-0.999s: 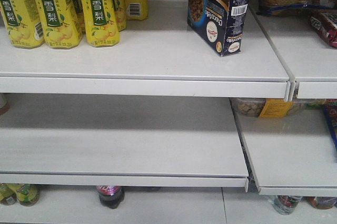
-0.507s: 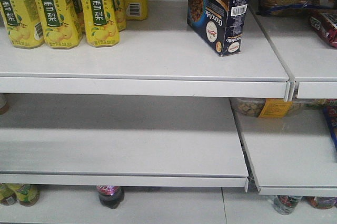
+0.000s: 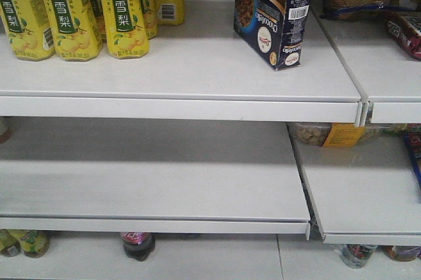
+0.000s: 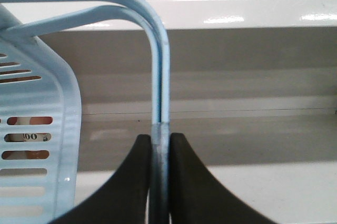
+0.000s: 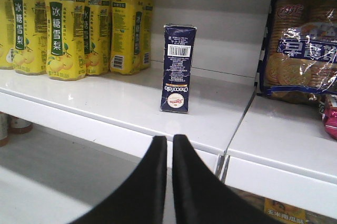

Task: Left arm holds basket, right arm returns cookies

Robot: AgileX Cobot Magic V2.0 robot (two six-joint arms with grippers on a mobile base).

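Note:
The cookies (image 3: 273, 14), a dark navy carton with a cookie picture and barcode, stand upright on the upper white shelf (image 3: 197, 76). In the right wrist view the cookies (image 5: 178, 68) stand right of the yellow bottles on that shelf, well beyond my right gripper (image 5: 169, 142), which is shut with nothing between its fingers and hangs in front of the shelf edge. The light blue basket (image 4: 37, 124) fills the left of the left wrist view. Its hoop handle (image 4: 158, 66) runs down between the fingers of my left gripper (image 4: 160, 142), which is shut on it. Neither arm shows in the front view.
Yellow pear-drink bottles (image 3: 72, 10) line the upper shelf's left side. A bag of round biscuits (image 5: 300, 50) and a red packet (image 3: 406, 33) lie on the adjoining shelf (image 3: 395, 96) to the right. The middle shelf (image 3: 151, 181) lies below, with bottles (image 3: 137, 244) under it.

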